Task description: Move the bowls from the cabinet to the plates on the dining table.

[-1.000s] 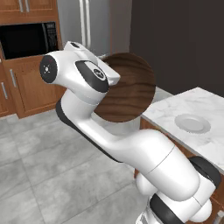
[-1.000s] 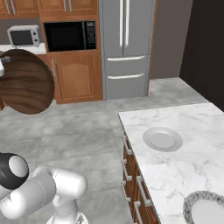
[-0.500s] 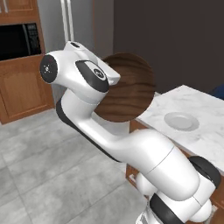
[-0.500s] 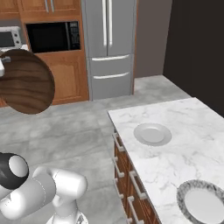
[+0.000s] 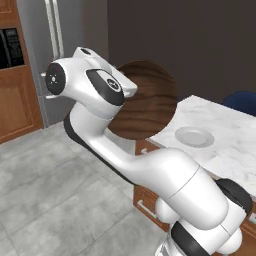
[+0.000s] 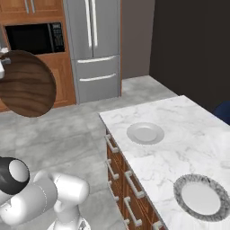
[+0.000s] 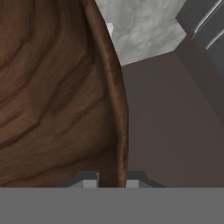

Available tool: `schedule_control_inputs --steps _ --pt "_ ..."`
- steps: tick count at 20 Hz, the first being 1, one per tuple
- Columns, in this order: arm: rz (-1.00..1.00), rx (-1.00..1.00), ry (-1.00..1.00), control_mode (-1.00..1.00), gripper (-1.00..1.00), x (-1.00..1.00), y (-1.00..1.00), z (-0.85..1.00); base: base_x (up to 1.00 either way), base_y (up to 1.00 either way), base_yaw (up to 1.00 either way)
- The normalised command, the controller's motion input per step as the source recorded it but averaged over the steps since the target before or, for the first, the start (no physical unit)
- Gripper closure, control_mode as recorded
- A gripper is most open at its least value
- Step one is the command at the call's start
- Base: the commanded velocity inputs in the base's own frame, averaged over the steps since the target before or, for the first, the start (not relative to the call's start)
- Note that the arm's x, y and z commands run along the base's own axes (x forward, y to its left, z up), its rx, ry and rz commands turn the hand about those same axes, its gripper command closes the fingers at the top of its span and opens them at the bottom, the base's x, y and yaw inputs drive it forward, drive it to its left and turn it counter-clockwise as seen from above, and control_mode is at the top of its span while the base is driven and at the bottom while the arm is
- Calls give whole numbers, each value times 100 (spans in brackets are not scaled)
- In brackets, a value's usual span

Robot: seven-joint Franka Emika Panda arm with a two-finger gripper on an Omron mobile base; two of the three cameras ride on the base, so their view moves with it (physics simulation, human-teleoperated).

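A dark brown wood-grain bowl (image 5: 150,107) (image 6: 27,85) hangs on edge in the air, left of the dining table (image 5: 235,150) (image 6: 179,114). In the hand view my gripper (image 7: 112,178) is shut on the bowl's (image 7: 52,87) rim, one fingertip on each side. Two plates lie on the marble top. A plain pale plate (image 5: 194,136) (image 6: 144,133) is near the table's far corner. A plate with a dark speckled rim (image 6: 202,196) is closer to me. Both plates are bare. I cannot tell whether the wooden doors (image 6: 40,5) above the microwave are the cabinet.
A steel fridge (image 6: 94,45) (image 5: 55,40) and a built-in microwave (image 6: 36,38) stand across the grey tiled floor. A blue chair (image 5: 242,100) (image 6: 223,110) sits at the table's far side. Brown drawers with silver handles (image 6: 121,179) face me.
The whole scene has slid left as the base turned toward the dining table. Both plates now sit further left and more central. The bowl stays held in the same pose.
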Motion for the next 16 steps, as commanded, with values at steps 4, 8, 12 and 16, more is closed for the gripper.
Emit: schedule_control_inputs --steps 4,8,12,16 --pt "0 0 0 100 100 0 0 0 0 4 -25" --pt "0 0 0 100 100 0 0 0 0 3 -25" --pt "0 0 0 100 100 0 0 0 0 3 -25" --pt "0 0 0 100 100 0 0 0 0 3 -25"
